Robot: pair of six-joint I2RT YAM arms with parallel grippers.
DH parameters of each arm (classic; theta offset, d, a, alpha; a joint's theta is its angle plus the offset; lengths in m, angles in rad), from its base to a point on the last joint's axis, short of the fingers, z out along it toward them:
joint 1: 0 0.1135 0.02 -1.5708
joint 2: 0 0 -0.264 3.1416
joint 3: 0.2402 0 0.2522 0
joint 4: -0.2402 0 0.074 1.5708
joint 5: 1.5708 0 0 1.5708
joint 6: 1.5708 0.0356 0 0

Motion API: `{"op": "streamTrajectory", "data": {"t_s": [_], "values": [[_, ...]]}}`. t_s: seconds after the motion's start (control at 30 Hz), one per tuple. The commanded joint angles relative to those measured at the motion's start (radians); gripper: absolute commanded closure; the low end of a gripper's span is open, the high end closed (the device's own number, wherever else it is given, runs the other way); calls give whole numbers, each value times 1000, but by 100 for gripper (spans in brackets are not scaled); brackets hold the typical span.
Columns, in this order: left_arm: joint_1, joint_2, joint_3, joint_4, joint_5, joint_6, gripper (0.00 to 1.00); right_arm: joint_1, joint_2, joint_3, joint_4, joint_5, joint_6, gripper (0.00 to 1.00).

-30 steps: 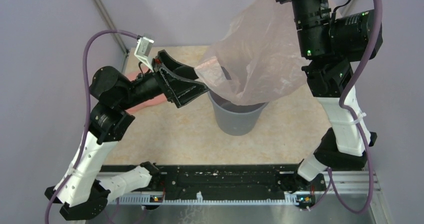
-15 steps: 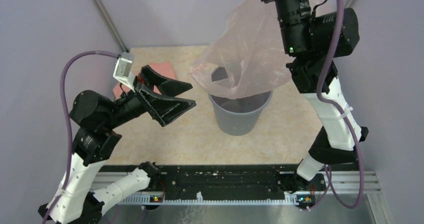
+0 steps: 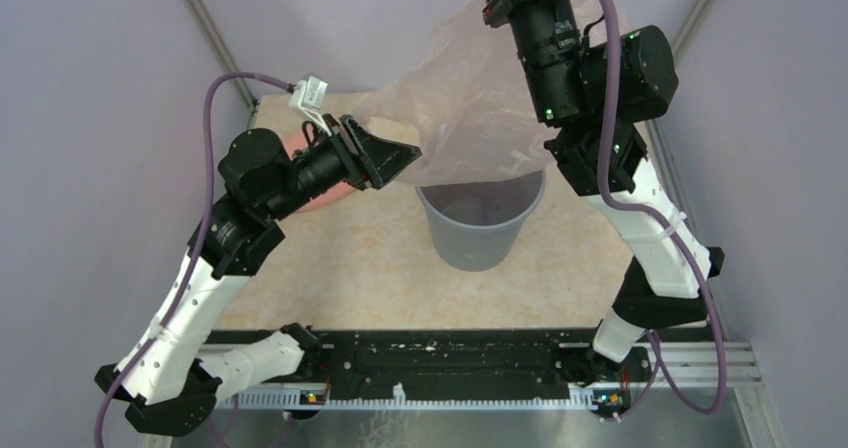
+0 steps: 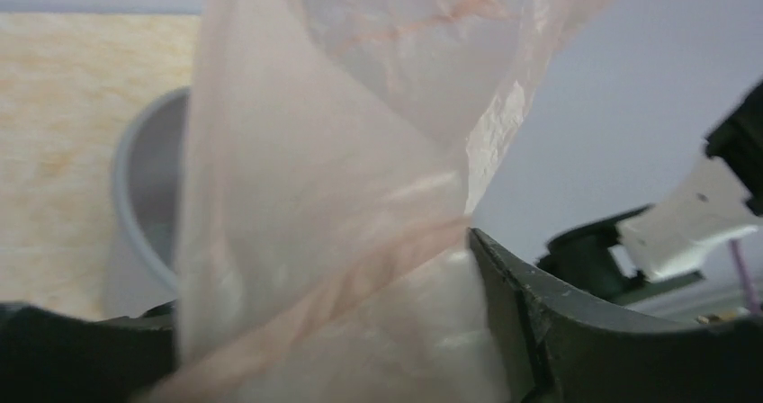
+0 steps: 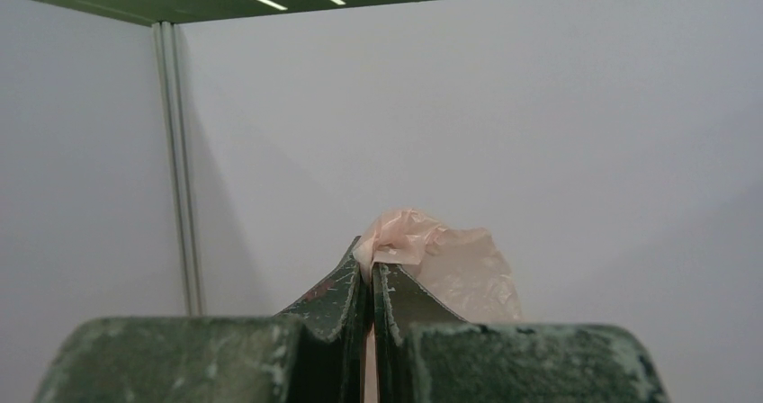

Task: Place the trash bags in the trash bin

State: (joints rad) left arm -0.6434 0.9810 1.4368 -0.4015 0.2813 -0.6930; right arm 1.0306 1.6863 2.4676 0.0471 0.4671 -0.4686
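The trash bag (image 3: 470, 108), thin pale-pink film, hangs from my right gripper (image 5: 371, 268), which is shut on a bunched corner of it (image 5: 405, 237) high above the table. The bag's lower end drapes over the far rim of the grey trash bin (image 3: 480, 223). My left gripper (image 3: 400, 156) is at the bag's left edge, just left of the bin. In the left wrist view its jaws stand wide apart with the bag film (image 4: 315, 151) between them, and the bin (image 4: 135, 196) shows behind. The right gripper's fingertips are cut off at the top of the top view.
More pink film (image 3: 322, 196) lies on the table at the back left, mostly hidden under my left arm. Grey walls close in the left, back and right. A black rail (image 3: 440, 353) runs along the near edge.
My left gripper came down a little at the bag's left edge. My right arm shifted the bag left, and its lower end now covers less of the bin.
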Motion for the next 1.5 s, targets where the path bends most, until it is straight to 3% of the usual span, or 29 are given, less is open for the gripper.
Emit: {"op": "streamTrajectory", "data": {"t_s": [0.0,0.17,0.27,0.47,0.63,0.9,1.27,1.47], "values": [[-2,-4,94,-49,-217,63,41,35,-24,-45,-6,20,13,100],[-3,74,217,-146,-356,136,83,44,-62,-68,-156,-10,170,100],[-3,104,274,-193,-355,142,99,46,-135,-148,-213,-46,296,100],[-4,104,330,-223,-212,122,100,48,-216,-172,-270,-110,424,100],[-3,126,390,-199,-46,110,100,48,-199,-54,-308,-142,415,100],[-3,150,476,-158,80,54,100,48,-218,-26,-302,-157,394,100],[-4,154,495,-121,104,-13,100,48,-249,-21,-275,-150,378,100],[-2,145,471,-144,22,-19,100,48,-240,-40,-284,-126,374,100]]}}
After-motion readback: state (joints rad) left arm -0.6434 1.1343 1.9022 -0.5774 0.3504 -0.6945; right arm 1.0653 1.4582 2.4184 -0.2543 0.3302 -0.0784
